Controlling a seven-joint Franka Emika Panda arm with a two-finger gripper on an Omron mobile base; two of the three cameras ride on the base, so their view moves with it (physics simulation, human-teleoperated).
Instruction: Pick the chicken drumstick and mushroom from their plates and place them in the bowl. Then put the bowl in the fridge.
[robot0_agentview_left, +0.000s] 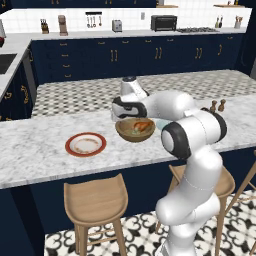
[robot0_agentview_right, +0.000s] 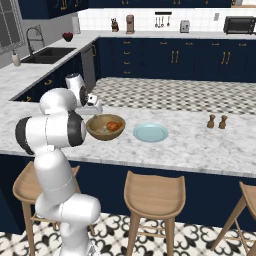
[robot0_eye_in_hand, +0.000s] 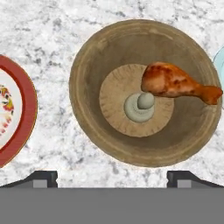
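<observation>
Hand view has the fingers (robot0_eye_in_hand: 112, 177) spread wide, holding nothing, just short of the bowl (robot0_eye_in_hand: 89, 113). Inside it lie the mushroom (robot0_eye_in_hand: 140, 106), centred, and the chicken drumstick (robot0_eye_in_hand: 175, 82). Rigid wood, probably light; grip its rim.

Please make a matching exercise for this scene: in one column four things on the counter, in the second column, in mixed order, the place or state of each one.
1. chicken drumstick
2. mushroom
3. red-rimmed plate
4. light blue plate

A. empty, between the bowl and the two shakers
B. at the centre of the bowl's floor
C. empty, on the bowl's other side
D. leaning on the bowl's inner wall

Pairs: 1-D, 2-B, 3-C, 4-A
</observation>
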